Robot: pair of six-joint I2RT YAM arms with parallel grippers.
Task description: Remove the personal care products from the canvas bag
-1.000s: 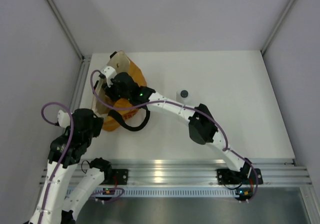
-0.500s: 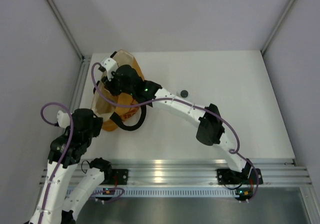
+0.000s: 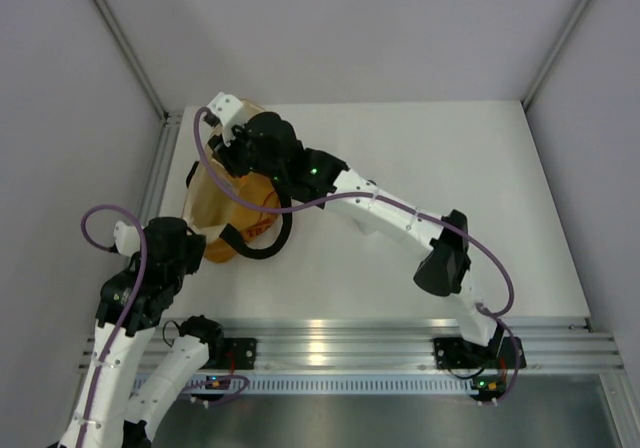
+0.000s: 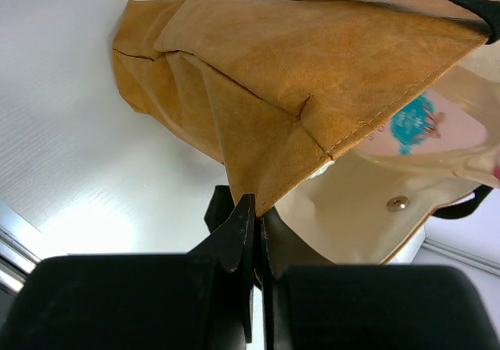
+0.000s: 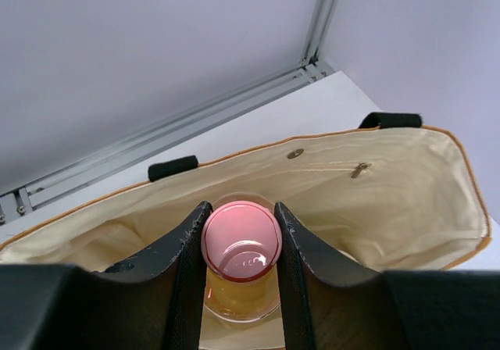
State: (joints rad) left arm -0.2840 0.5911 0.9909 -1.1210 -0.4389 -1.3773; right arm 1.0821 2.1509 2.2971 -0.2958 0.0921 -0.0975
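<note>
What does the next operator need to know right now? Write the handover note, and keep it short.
Left tool: shut on the canvas bag, pinching a fold of its fabric by the mouth.
Right tool: shut on the orange bottle with pink cap, inside the bag's mouth, over the cream lining.
Done: bottle gripped. A white bottle stands on the table; the right arm covers part of the table.
Left: lift it clear, set it on the table, then check the bag for more.

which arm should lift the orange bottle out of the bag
Right. The right gripper is shut on the orange bottle with pink cap inside the canvas bag; the left gripper is pinching the bag's outer corner.
</note>
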